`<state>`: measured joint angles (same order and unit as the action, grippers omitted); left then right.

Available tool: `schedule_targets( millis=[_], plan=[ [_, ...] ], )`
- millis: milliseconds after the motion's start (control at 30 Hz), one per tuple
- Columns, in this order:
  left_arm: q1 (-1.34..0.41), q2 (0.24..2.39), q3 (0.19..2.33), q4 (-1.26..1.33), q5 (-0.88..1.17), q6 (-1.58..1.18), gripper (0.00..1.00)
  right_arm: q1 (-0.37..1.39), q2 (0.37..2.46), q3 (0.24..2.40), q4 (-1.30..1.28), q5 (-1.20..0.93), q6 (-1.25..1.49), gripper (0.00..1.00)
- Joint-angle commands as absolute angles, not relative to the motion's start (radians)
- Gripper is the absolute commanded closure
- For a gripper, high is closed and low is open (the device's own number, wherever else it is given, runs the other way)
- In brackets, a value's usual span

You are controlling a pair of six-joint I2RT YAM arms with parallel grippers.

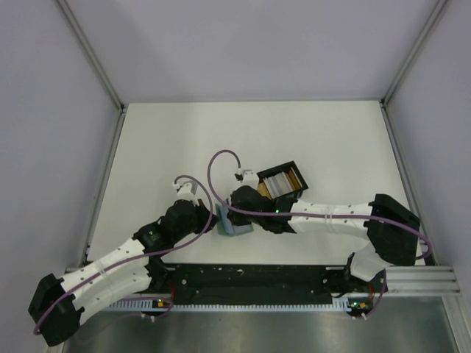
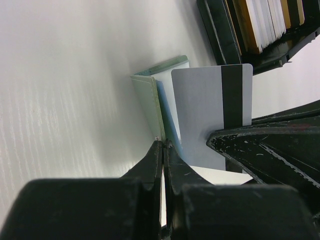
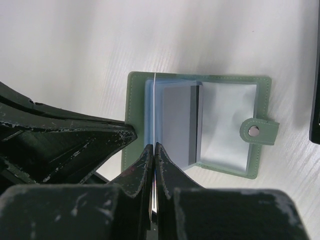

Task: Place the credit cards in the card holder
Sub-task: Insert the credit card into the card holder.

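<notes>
Grey-white credit card with dark stripe, standing on edge over card holder, lower edge down at the pale blue pockets. Can't tell if actually seated in a slot. Pinched at one end by right tool, jaws fully closed on the card. Holder lying open on bench, near centre, between the two tools. Snap tab flat on the side toward the black box, opposite cover tilted up. Left tool clamped tight on the edge of that raised cover. Box sits just far-right of holder, not touching it. Stacked cards on edge inside the box, white and yellow-orange.
</notes>
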<state>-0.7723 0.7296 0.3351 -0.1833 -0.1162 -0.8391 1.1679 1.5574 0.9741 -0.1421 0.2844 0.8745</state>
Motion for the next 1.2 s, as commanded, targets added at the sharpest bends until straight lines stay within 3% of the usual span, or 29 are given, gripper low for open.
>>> schedule_targets(
  millis=[0,300,800,967,1167],
  plan=[
    [-0.769,0.733,0.333,-0.129,-0.118,-0.845,1.00,1.186,1.548,1.028,-0.114,0.293,0.862,1.00],
    [-0.770,0.732,0.333,-0.130,-0.124,-0.844,1.00,1.192,1.623,1.055,-0.169,0.311,0.850,1.00],
    [-0.770,0.732,0.308,-0.146,-0.160,-0.847,1.00,1.223,1.588,1.121,-0.402,0.560,0.764,1.00],
    [-0.770,0.742,0.276,-0.141,-0.179,-0.859,1.00,1.220,1.601,1.097,-0.405,0.531,0.770,1.00],
    [-0.770,0.784,0.199,-0.075,-0.207,-0.885,1.00,1.171,1.572,1.045,-0.287,0.326,0.742,1.00]
  ],
)
